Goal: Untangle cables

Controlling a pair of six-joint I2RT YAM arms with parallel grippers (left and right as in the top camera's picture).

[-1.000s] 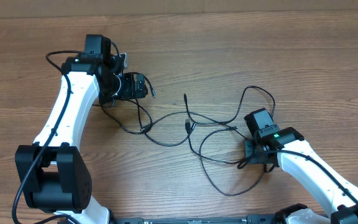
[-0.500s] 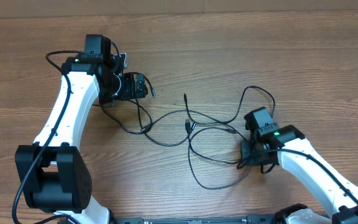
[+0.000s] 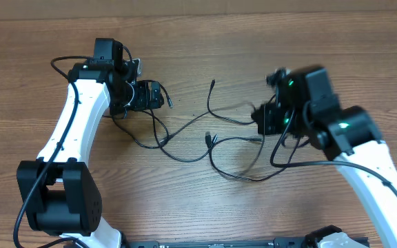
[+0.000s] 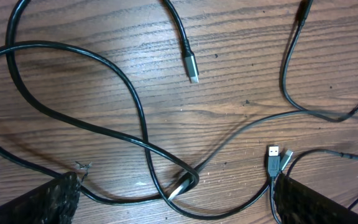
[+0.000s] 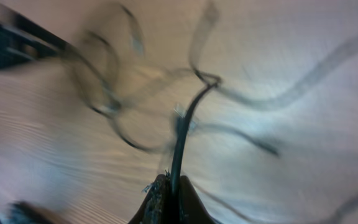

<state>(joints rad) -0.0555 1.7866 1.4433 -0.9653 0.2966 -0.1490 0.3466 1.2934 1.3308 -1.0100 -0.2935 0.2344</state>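
Several thin black cables [image 3: 209, 138] lie tangled on the wooden table between my arms. My left gripper [image 3: 149, 96] hovers at the far left, open and empty. In the left wrist view its fingers [image 4: 176, 183] straddle a cable crossing [image 4: 182, 182]. A silver-tipped plug [image 4: 193, 71] and a USB plug [image 4: 273, 153] lie nearby. My right gripper [image 3: 264, 118] is at centre right, blurred by motion. In the right wrist view it [image 5: 171, 186] is shut on a black cable [image 5: 188, 118] that runs taut away from the fingers into the tangle.
The wooden table [image 3: 253, 41] fills the view. A thicker black wire [image 3: 64, 60] fixed to the left arm loops out at the far left. A loose cable end [image 3: 212, 84] points toward the far edge.
My right gripper has moved away from the near edge toward the far side with the cable in it, dragging the near loops upward. The left arm has not moved.
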